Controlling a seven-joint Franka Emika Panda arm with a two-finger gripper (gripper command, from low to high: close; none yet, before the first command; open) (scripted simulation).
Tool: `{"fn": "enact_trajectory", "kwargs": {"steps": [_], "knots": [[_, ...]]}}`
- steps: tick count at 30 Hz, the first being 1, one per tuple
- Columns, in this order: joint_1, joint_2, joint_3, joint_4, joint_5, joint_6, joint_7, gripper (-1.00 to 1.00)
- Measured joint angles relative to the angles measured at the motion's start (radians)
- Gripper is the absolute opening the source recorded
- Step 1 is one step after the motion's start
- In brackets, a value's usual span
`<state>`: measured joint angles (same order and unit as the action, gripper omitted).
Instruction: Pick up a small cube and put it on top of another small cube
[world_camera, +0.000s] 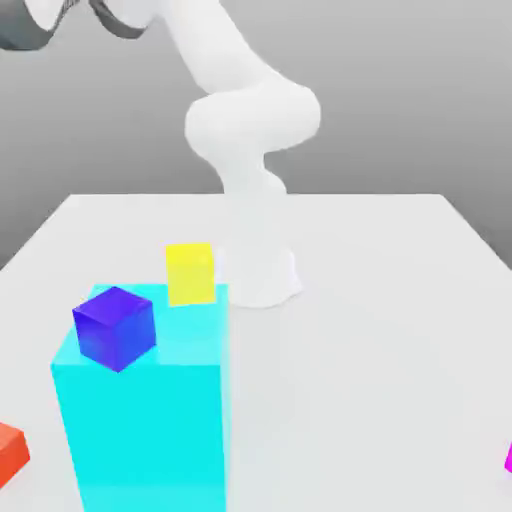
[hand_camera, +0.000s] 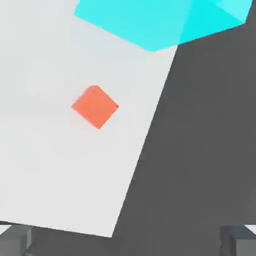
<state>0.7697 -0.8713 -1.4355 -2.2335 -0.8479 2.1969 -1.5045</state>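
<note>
Your hand (hand_camera: 128, 240) is released: in the hand view its two grey fingertips (hand_camera: 15, 239) stand far apart at opposite corners of the frame, with nothing between them. You are looking down from well above the white table (hand_camera: 60, 165), and the small red-orange cube (hand_camera: 95, 106) lies on it by itself, turned so that it reads as a diamond, touching nothing. It sits near the table's edge, beyond which you see dark grey floor (hand_camera: 200, 150). The big cyan block (hand_camera: 160, 22) stands on the same table, near the small red-orange cube but apart from it. In the exterior view the small red-orange cube (world_camera: 12, 450) rests at the exterior view's far left, low in the frame and partly cut off by the border, just beside the foot of the big cyan block (world_camera: 140, 420). A dark blue cube (world_camera: 114, 328) sits on top of that block near its corner on the exterior view's left. A yellow cube (world_camera: 190, 272) shows at the block's far top edge; you cannot tell whether it rests on the block or stands behind it. The white arm (world_camera: 250, 120) rises from its base (world_camera: 262, 280) at the middle of the table and bends up toward the exterior view's upper left. A sliver of a magenta object (world_camera: 508, 458) shows at the exterior view's right edge.
</note>
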Motion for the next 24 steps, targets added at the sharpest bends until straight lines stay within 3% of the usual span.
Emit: {"fn": "enact_trajectory", "kwargs": {"steps": [11, 14, 15, 21, 24], "knots": [[0.486, -0.093, -0.454, 0.061, -0.325, -0.037, -0.323, 0.00], [0.578, -0.164, -0.575, 0.097, -0.430, 0.001, -0.313, 0.00], [0.596, -0.183, -0.604, 0.106, -0.456, 0.013, -0.305, -1.00], [0.605, -0.194, -0.617, 0.111, -0.478, 0.016, -0.296, -1.00], [0.557, -0.153, -0.539, 0.087, -0.417, -0.026, -0.322, -1.00]]}}
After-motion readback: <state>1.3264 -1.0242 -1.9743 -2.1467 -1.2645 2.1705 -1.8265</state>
